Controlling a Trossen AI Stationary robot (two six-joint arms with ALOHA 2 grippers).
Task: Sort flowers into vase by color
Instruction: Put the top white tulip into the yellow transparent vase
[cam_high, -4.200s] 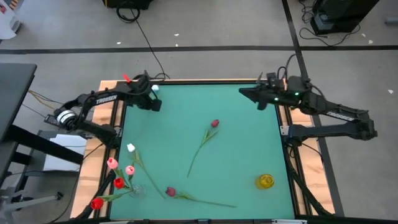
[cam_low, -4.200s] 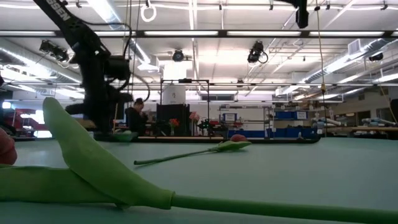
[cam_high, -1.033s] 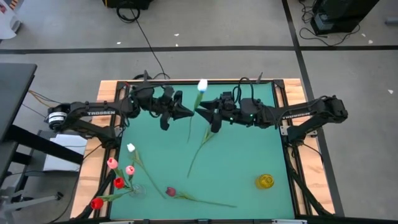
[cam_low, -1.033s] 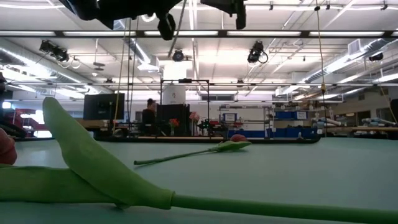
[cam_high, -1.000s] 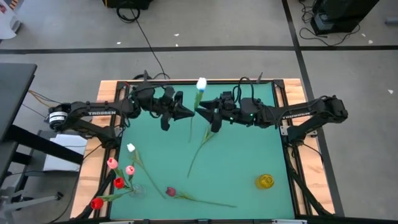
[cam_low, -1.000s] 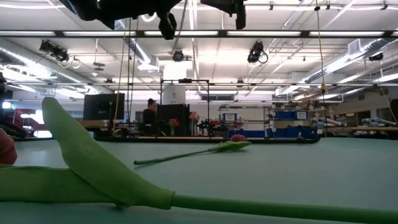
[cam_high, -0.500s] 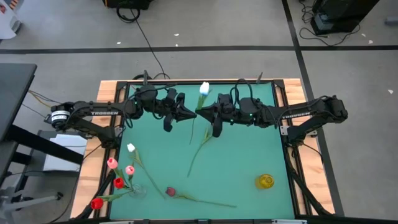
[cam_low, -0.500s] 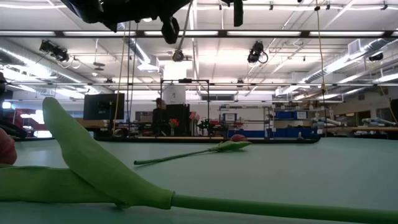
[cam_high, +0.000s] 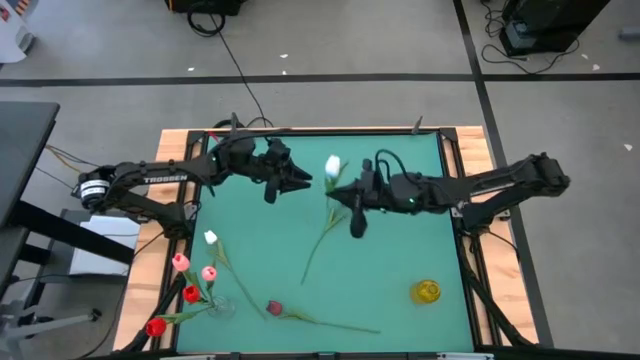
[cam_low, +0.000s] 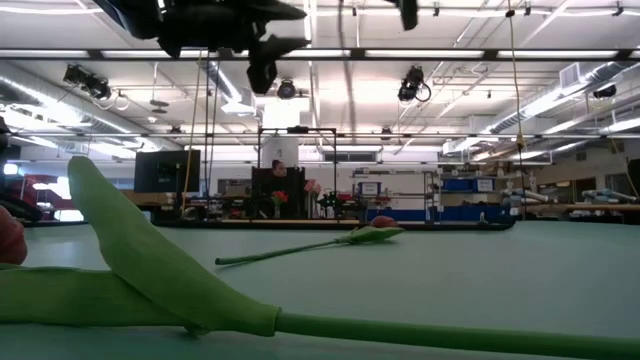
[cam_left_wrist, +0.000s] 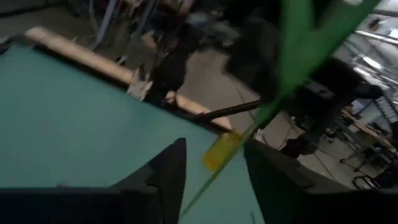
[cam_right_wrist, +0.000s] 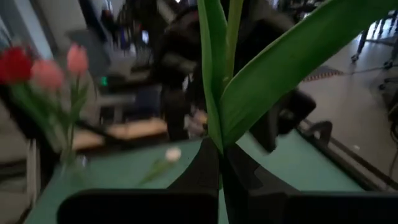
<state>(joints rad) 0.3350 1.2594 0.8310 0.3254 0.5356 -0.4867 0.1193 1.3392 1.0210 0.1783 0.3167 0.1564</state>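
Observation:
A white tulip (cam_high: 332, 165) hangs in the air over the far middle of the table. My right gripper (cam_high: 334, 192) is shut on its green stem, and the leaves (cam_right_wrist: 273, 68) rise above the fingers. My left gripper (cam_high: 303, 180) stands open just left of it, and the stem (cam_left_wrist: 261, 115) runs just beyond its fingertips without visibly touching them. A red tulip (cam_low: 378, 232) lies on the table under the right arm. More tulips stand in a glass vase (cam_high: 216, 304) at the near left. My right gripper pinches the white tulip's stem (cam_right_wrist: 221, 148) between its two fingers, just below where the leaves branch off. The fingers reach in about level from the table's right side and lie across the stem. The flower is lifted clear of the table, head uppermost.
A yellow vase (cam_high: 427, 291) stands near the near right corner. A second white tulip (cam_high: 210, 238) and a maroon one (cam_high: 274, 308) lie on the mat at the near left. A big green leaf (cam_low: 150, 260) lies close in front of the low camera.
My right gripper has shut on the white tulip's stem, and my left gripper has opened and let go of it. The right gripper has rolled and drawn back toward the table's right. The tulip's head has come with it, a little toward the near edge.

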